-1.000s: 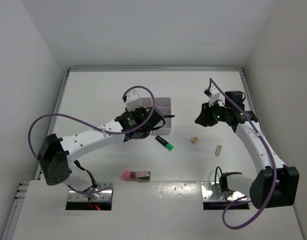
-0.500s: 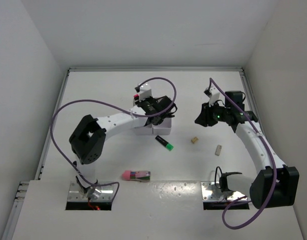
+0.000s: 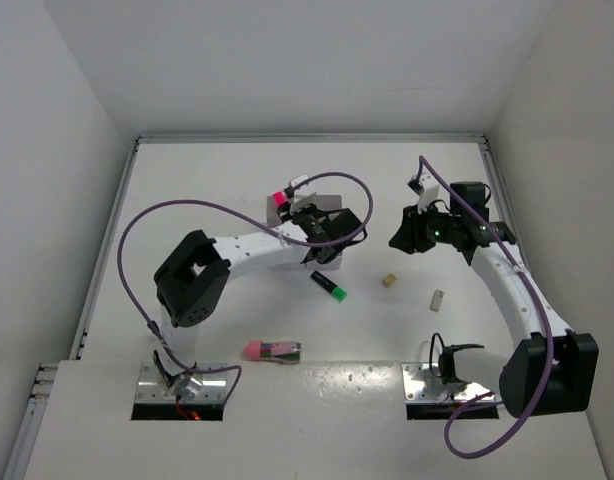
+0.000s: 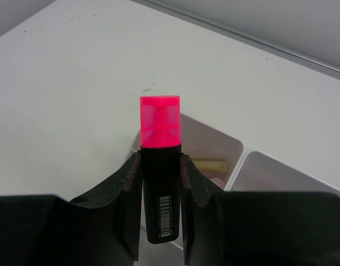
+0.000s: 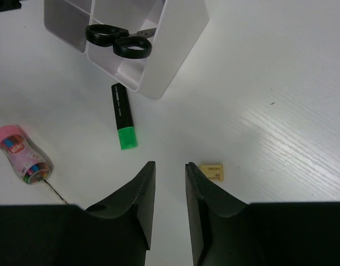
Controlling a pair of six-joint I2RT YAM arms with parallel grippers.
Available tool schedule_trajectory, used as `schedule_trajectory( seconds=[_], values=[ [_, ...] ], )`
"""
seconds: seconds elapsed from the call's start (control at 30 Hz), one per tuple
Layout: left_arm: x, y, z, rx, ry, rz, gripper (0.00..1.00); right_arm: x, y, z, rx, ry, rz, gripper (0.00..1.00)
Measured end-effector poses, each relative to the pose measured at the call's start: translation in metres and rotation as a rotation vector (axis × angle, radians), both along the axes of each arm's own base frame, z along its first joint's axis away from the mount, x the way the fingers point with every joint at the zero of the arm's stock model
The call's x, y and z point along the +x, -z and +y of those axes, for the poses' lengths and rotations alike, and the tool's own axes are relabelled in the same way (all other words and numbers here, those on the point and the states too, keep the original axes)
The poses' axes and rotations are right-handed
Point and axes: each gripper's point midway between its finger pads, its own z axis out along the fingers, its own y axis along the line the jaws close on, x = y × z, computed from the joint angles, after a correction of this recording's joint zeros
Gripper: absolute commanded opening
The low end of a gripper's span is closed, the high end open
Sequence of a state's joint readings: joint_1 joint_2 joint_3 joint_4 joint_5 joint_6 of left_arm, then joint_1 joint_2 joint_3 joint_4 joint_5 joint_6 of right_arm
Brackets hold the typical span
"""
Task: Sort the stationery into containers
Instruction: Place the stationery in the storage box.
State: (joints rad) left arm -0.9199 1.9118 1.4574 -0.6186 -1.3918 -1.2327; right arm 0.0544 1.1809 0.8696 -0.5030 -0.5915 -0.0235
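Note:
My left gripper (image 4: pixel 159 173) is shut on a black highlighter with a pink cap (image 4: pixel 159 160) and holds it above the white compartment tray (image 4: pixel 236 166), where a yellow item (image 4: pixel 209 164) lies in one cell. From above, the left gripper (image 3: pixel 290 204) is over the tray (image 3: pixel 332 206), and the pink cap (image 3: pixel 279 197) sticks out at its far-left side. My right gripper (image 5: pixel 170 166) is open and empty above the table, with a beige eraser (image 5: pixel 212 171) just in front of it. Black scissors (image 5: pixel 120 41) lie in the tray (image 5: pixel 178 33). A green-capped highlighter (image 5: pixel 121 114) lies in front of the tray.
A pink tube of coloured items (image 3: pixel 272 351) lies near the front, also in the right wrist view (image 5: pixel 20 152). Two beige erasers (image 3: pixel 388 280) (image 3: pixel 437 298) lie right of the green highlighter (image 3: pixel 328 284). The right gripper (image 3: pixel 403 238) hovers right of the tray. White walls enclose the table.
My left arm has folded in and swung its gripper, with the pink highlighter, farther back over the tray. The right arm has not moved.

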Motion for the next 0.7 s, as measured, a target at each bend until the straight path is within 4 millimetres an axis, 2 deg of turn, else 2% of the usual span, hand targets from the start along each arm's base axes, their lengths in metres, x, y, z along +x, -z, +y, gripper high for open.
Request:
schedule_trajectory(
  seconds=[0.13,0.3,0.7],
  values=[
    [-0.004,0.013,-0.009,0.022,0.004,-0.021,0.0,0.0,0.0,0.0,0.0,0.0,0.0,0.29],
    [-0.005,0.032,-0.008,0.054,-0.005,-0.01,0.0,0.0,0.0,0.0,0.001,-0.001,0.0,0.29],
    [-0.006,0.034,-0.004,0.049,-0.021,-0.026,0.0,0.0,0.0,-0.001,0.004,0.003,0.001,0.29]
  ],
)
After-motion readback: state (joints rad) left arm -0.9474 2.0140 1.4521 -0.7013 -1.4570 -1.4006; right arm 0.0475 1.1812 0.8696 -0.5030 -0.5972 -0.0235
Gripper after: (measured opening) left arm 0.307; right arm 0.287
